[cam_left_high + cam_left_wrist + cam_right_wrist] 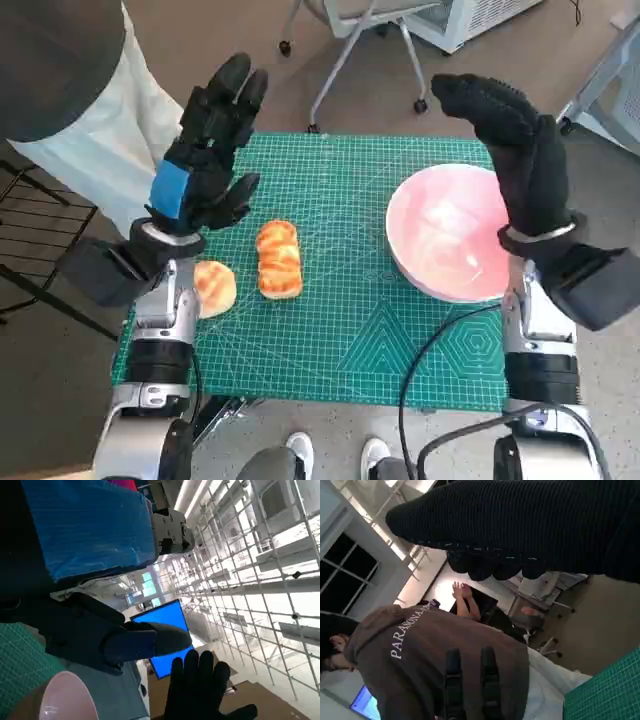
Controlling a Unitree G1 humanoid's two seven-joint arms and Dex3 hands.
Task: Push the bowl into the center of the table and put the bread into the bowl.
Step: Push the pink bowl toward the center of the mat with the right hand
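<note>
Head view finds both of the robot's hands raised above a green cutting mat point(340, 300) ruled with a pale grid, neither one touching anything. Its left hand point(205, 160), black with a strip of blue tape across the back, stands upright over the mat's left part, fingers spread and holding nothing. Its right hand point(515, 150), in a black knitted glove, is lifted above the pink bowl point(450, 235) with fingers extended and apart, likewise empty. That bowl, smooth, glossy and round, sits on the mat's right side, its rim reaching close to the right edge rather than the middle. An oblong, ridged loaf of bread point(279, 259), golden with a browned crust, lies left of the mat's middle, well apart from the bowl. A smaller round bun point(214, 286) lies near the mat's left edge, just beside the left forearm point(165, 320). Both forearms are pale, jointed cylinders rising from below the mat, and a black cable point(425, 370) curves over the mat's near right corner. A person in a dark top and white garment point(90, 130) stands beside the mat's far left corner, and the metal legs of a wheeled chair point(345, 60) show on the floor beyond the far edge.
</note>
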